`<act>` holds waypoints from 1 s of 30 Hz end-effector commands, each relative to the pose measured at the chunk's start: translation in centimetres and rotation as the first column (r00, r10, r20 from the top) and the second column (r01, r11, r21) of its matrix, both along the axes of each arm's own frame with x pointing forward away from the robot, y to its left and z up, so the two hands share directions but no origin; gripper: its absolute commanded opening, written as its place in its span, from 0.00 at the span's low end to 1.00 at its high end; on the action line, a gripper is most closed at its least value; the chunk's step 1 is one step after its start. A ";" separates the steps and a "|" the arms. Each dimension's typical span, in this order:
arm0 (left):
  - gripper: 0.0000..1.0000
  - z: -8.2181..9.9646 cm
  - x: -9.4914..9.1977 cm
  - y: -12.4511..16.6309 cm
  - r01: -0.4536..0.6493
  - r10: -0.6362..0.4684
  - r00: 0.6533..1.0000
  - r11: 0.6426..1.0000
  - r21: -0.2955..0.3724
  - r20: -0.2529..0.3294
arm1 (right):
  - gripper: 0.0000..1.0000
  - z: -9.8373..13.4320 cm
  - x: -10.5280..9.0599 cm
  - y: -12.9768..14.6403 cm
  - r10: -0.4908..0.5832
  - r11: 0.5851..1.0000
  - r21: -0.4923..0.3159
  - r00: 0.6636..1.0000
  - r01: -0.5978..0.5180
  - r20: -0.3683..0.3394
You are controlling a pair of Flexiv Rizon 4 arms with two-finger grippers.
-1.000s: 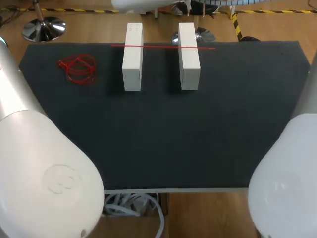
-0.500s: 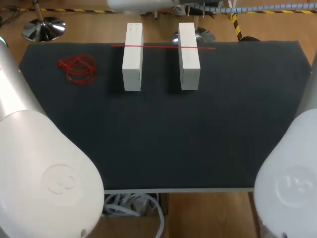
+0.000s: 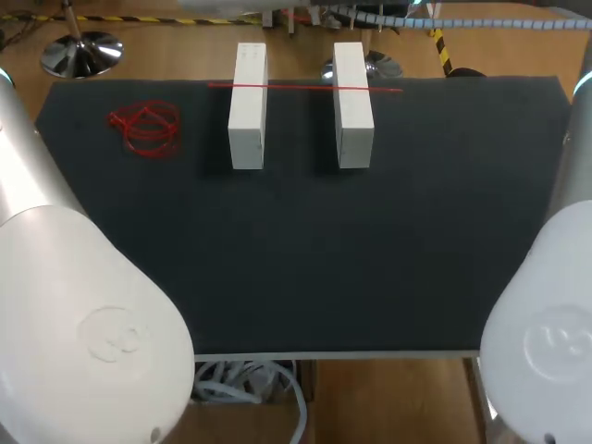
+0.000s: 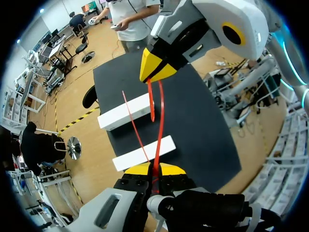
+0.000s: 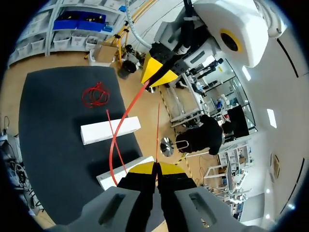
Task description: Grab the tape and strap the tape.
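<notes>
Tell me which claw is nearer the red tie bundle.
Left. The left claw hangs on the side of the white blocks toward the red tie bundle; the right claw, past both.

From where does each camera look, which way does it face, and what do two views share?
Head view: above and behind, facing down on the table; left arm and right arm fill its lower corners.
Left wrist view: on the left wrist, looking past the left gripper at the white blocks; right gripper ahead.
Right wrist view: on the right wrist, looking past the right gripper at the blocks; left gripper ahead.
Shared: both wrist views show two separate red tapes, one held by each gripper.
</notes>
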State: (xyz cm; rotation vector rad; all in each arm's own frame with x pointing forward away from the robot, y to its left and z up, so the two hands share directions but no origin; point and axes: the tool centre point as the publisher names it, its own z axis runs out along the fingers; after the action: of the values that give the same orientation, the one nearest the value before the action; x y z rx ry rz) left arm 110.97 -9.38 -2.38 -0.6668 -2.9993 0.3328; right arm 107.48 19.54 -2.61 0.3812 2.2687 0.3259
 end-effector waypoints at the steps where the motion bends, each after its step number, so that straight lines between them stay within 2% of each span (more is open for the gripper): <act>1: 0.00 0.0 0.0 0.0 0.001 -0.001 1.000 1.000 0.002 -0.002 | 0.00 -0.1 0.0 0.8 -0.039 0.998 -0.040 0.999 0.039 -0.011; 8: 0.00 0.0 0.0 0.0 0.001 -0.001 1.000 1.000 0.002 -0.002 | 0.00 0.0 0.1 0.8 -0.019 0.991 -0.134 1.000 0.021 0.021; 16: 0.00 0.0 0.0 0.0 0.001 -0.001 1.000 1.000 0.002 -0.002 | 0.00 0.8 0.4 0.1 -0.037 0.968 -0.244 0.995 0.058 0.088; 30: 0.00 0.0 0.0 0.0 0.001 -0.001 1.000 1.000 0.002 -0.002 | 0.00 1.2 1.3 0.5 -0.020 0.966 -0.255 0.994 0.047 0.106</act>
State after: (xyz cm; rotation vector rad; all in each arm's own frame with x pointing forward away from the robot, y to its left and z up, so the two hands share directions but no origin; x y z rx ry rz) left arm 110.97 -9.38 -2.38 -0.6666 -2.9993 0.3328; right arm 108.47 19.53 -1.84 0.2507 2.1568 0.0572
